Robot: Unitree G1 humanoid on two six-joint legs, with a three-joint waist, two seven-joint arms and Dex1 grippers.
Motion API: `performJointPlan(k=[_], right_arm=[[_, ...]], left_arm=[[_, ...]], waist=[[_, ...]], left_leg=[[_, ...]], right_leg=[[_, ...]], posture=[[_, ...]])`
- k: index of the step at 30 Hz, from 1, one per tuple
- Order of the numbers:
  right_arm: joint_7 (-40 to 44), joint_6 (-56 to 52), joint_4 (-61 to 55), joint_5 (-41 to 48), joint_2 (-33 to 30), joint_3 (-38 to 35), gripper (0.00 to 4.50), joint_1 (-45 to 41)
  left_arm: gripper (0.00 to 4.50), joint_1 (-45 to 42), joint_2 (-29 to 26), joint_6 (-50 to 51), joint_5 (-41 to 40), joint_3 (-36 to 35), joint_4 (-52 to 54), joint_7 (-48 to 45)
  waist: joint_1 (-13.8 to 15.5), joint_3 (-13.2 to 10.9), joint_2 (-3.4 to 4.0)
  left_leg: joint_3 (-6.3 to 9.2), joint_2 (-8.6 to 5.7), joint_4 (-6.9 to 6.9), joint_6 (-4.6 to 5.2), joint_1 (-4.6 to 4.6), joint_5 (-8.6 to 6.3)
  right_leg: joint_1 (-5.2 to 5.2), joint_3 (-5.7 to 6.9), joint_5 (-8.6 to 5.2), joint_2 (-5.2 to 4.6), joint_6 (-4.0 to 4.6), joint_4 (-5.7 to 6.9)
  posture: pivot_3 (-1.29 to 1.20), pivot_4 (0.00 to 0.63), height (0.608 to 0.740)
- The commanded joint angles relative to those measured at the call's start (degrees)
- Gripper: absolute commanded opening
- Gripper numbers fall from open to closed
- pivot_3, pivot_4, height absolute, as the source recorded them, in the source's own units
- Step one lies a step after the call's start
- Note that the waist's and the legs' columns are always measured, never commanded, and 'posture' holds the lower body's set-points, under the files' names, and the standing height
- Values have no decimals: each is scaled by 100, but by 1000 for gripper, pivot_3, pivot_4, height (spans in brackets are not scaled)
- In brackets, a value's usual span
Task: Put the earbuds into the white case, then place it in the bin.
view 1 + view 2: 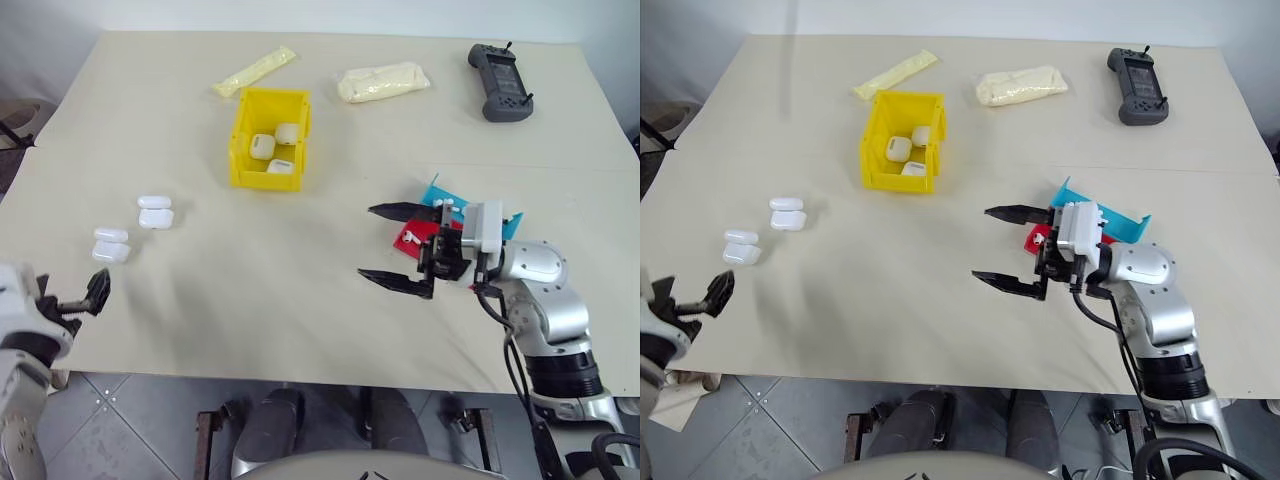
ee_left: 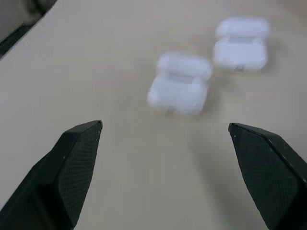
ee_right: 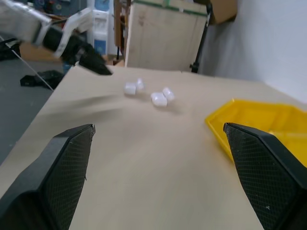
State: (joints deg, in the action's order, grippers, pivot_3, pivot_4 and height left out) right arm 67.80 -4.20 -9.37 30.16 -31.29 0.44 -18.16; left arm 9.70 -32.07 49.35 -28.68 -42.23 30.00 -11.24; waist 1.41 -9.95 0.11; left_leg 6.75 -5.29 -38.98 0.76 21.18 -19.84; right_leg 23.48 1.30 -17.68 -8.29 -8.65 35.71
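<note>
Two white cases with lids up lie at the table's left, one nearer and one farther. My left gripper hovers open just short of the nearer case, nothing between its fingers. The yellow bin stands mid-table and holds three more white cases. My right gripper is open and empty, pointing left in front of the red-and-blue tray. Tiny white earbuds lie on that tray, partly hidden by the gripper.
At the far side lie a black handheld controller, a cream bag and a long pale-yellow packet. The table's front edge runs just below both grippers.
</note>
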Motion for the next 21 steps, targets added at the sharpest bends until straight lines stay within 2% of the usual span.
performJointPlan(k=[1, 5, 9, 11, 15, 21], right_arm=[[94, -86, -193, 157, -265, -280, 4500, 185], [45, -92, -92, 145, -375, -387, 4500, 224], [-74, -75, -89, 106, -325, -422, 4500, 281], [-125, -76, -155, 90, -285, -375, 4500, 329], [-228, -106, -285, 93, -234, -319, 4500, 383], [-336, -171, -449, 120, -236, -333, 4500, 422]], left_arm=[[4490, -644, -1111, 855, 16, 315, -875, -315], [4490, -1273, -2191, 1801, 13, 722, -1704, -618], [4490, -1940, -3432, 2407, -117, 1680, -2581, -1544], [4490, -2301, -3702, 2473, -101, 2128, -3008, -1875], [4490, -2976, -3825, 2265, 166, 2868, -3773, -2239], [4490, -3701, -3707, 2138, 465, 3700, -4524, -2608]], waist=[[-8, 0, -1], [-96, 0, 0], [-163, -1, -2], [-163, -2, -2], [-170, -2, -1], [-160, -2, -2]], left_leg=[[-3, 1, 2, 0, -1, 0], [-11, 7, 19, -5, -7, -4], [-11, 12, 50, -7, -10, -4], [-11, 12, 60, -8, -8, -3], [-25, 9, 67, -7, -12, -2], [-28, 10, 63, -8, -6, -1]], right_leg=[[2, -3, 0, 1, 0, 2], [14, -9, -1, 18, 1, 17], [28, -11, -1, 26, 1, 18], [34, -11, -2, 26, 3, 15], [40, -8, -2, 26, 3, 19], [49, -10, -1, 30, 2, 26]], posture=[[0, 150, 740], [0, 150, 740], [0, 150, 740], [0, 150, 740], [0, 150, 740], [0, 150, 740]])
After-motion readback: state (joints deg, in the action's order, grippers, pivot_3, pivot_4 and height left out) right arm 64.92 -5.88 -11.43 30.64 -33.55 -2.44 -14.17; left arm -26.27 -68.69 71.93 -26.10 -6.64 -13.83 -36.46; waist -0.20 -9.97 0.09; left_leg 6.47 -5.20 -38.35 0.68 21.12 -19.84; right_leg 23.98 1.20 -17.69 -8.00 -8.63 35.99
